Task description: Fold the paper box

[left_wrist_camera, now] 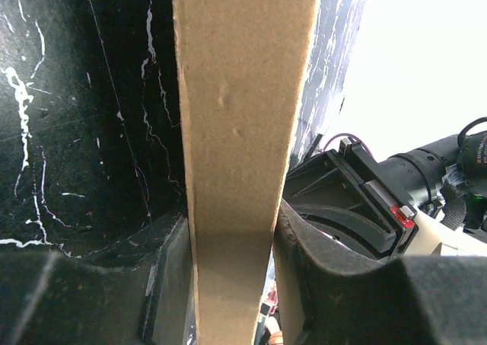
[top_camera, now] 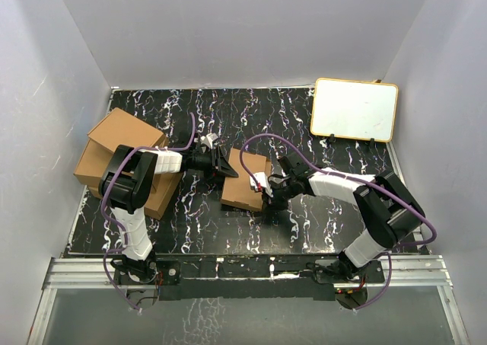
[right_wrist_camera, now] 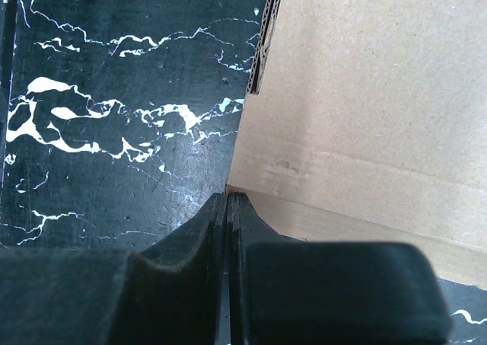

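Brown paper box [top_camera: 245, 183] in outstretched left hand [top_camera: 219, 161], right hand [top_camera: 265, 189] at its corner.

The paper box [top_camera: 245, 183] is plain brown, on a black table [top_camera: 190, 223] veined white like marble. At its far right corner the board [top_camera: 354, 110] is white, its rim seemingly yellow. The piled boxes [top_camera: 114, 151] by the left edge are brown too.

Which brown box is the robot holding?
The small box in the middle, pinched in the left claw. The other boxes sit piled at the left.
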`<action>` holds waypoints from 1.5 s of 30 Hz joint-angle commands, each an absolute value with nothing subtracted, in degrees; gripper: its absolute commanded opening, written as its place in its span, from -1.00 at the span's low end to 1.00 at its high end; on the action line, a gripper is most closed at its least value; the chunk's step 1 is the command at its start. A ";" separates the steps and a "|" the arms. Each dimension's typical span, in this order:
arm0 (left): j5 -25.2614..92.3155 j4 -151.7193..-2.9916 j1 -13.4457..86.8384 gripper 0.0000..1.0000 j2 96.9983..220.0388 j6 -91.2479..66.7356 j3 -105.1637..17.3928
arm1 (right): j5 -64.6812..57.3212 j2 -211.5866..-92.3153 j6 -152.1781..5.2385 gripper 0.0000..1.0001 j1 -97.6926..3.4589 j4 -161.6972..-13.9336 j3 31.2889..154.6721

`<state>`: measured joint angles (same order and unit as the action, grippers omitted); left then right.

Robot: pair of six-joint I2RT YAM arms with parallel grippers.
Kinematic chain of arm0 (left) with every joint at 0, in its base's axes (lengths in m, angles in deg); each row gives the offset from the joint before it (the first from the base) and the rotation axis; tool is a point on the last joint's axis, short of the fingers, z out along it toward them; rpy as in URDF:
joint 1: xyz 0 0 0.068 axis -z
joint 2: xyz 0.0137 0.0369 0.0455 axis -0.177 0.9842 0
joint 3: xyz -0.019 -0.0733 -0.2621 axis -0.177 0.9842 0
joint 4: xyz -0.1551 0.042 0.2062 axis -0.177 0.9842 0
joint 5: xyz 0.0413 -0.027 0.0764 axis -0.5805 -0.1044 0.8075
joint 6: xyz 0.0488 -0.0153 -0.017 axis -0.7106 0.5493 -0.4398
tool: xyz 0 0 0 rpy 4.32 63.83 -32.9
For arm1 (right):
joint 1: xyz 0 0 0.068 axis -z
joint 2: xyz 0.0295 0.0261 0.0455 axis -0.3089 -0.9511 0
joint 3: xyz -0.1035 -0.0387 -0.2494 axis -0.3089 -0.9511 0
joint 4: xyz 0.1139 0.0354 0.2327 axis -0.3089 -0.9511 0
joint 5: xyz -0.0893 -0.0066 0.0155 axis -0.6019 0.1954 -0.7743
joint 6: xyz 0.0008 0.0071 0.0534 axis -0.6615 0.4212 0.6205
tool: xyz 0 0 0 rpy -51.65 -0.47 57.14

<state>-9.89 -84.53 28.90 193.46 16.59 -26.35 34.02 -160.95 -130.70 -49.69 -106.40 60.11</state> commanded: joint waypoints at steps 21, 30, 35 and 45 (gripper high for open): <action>-3.93 -79.86 28.57 -1.00 194.47 15.41 -24.32 | 31.81 -165.43 -128.30 -0.84 -47.01 -109.34 62.58; -4.16 -80.41 28.48 -1.00 194.39 15.73 -24.10 | 32.30 -167.03 -126.18 -0.84 -45.85 -109.88 63.64; -4.18 -80.50 28.48 -1.00 194.48 15.76 -23.93 | 32.91 -167.30 -125.39 -0.84 -44.98 -110.01 63.84; -4.11 -80.70 28.48 -1.00 194.45 15.98 -24.00 | 33.64 -166.66 -125.58 -0.84 -44.96 -109.58 63.46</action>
